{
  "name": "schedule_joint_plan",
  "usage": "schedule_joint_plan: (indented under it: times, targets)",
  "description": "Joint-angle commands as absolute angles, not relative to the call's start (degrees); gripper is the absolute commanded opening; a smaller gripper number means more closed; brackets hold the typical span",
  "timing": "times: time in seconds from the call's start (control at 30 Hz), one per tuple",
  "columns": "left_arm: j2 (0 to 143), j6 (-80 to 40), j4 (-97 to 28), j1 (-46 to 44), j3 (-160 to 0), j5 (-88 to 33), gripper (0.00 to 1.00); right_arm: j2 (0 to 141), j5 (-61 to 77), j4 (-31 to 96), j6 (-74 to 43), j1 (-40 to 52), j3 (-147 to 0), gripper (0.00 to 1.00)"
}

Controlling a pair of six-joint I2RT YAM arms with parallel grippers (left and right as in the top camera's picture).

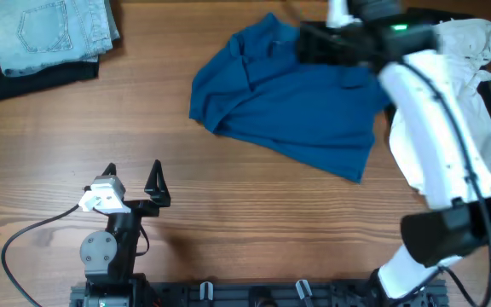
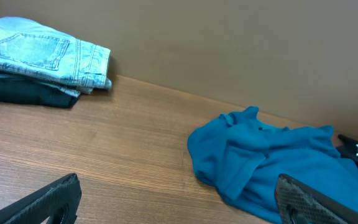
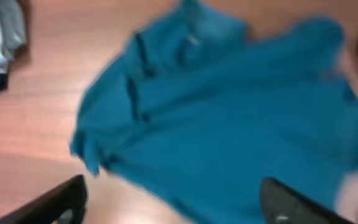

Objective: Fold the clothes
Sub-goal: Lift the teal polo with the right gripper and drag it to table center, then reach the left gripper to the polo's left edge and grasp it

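Crumpled dark blue soft-cloth T-shirt (image 1: 297,102) to be spread flat before any fold is made
Overhead: shirt is bunched right of centre on the wooden table (image 1: 228,213); left gripper (image 1: 135,181) well apart, jaws apart, empty. Left wrist: folded pale denim (image 2: 42,53) seen far left. Right wrist: right gripper (image 3: 173,183) above shirt, jaws wide, nothing clamped; hem corners should be pinched, limp wrinkles drawn out

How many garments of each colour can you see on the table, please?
Blue shirt: 1
Pale denim: 1
Black garments: 2
White garment: 1
Total: 5
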State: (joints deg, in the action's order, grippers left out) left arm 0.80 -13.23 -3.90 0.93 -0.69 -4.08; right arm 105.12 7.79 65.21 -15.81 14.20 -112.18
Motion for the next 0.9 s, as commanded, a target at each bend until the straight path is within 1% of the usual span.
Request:
schedule_joint_plan:
  times: [0.0,0.2,0.27,0.37,0.4,0.5,0.6,0.63,0.67,0.77,0.83,0.87]
  targets:
    - [0.4,-13.8,-4.1,1.4,-0.3,-3.3,1.0,107.0,14.0,66.3,-15.3,14.7,-107.3,0.92]
    - [0.4,-14.0,-3.6,1.4,-0.3,-2.2,1.0,107.0,12.9,60.4,-18.2,14.6,-104.9,0.96]
    - [0.4,-14.0,2.3,1.4,-0.3,-4.0,1.0,107.0,11.9,60.0,-18.2,14.6,-104.9,0.99]
    - [0.6,-12.2,17.4,1.4,-0.7,-15.4,1.0,107.0,7.4,61.0,-18.0,14.6,-104.9,1.0]
    - [1.5,-12.2,18.6,1.4,-2.2,-16.9,1.0,107.0,6.4,61.3,-18.0,14.6,-104.9,1.0]
    - [9.2,-12.1,11.2,1.4,-10.2,-19.4,1.0,107.0,6.2,60.9,-18.0,14.6,-104.9,1.0]
    - [21.4,-7.5,4.6,1.4,-19.7,-26.1,1.0,107.0,6.2,60.4,-18.0,14.6,-104.9,1.0]
    - [26.2,-6.8,1.4,1.4,-23.6,-26.6,1.0,107.0,6.2,60.4,-18.0,14.6,-104.9,1.0]
    - [31.2,-6.2,-2.9,1.3,-28.0,-26.6,1.0,107.0,6.2,60.4,-18.0,14.6,-104.9,1.0]
    - [48.9,-1.5,-21.6,-0.4,-45.2,-26.6,1.0,107.0,6.2,60.8,-18.0,14.6,-104.9,1.0]
    - [60.1,1.2,-32.4,-3.8,-55.6,-26.3,1.0,107.0,6.2,61.1,-18.0,14.6,-104.9,1.0]
    - [64.6,2.0,-35.5,-5.8,-59.1,-25.6,1.0,107.0,6.2,61.1,-18.0,14.6,-104.9,1.0]
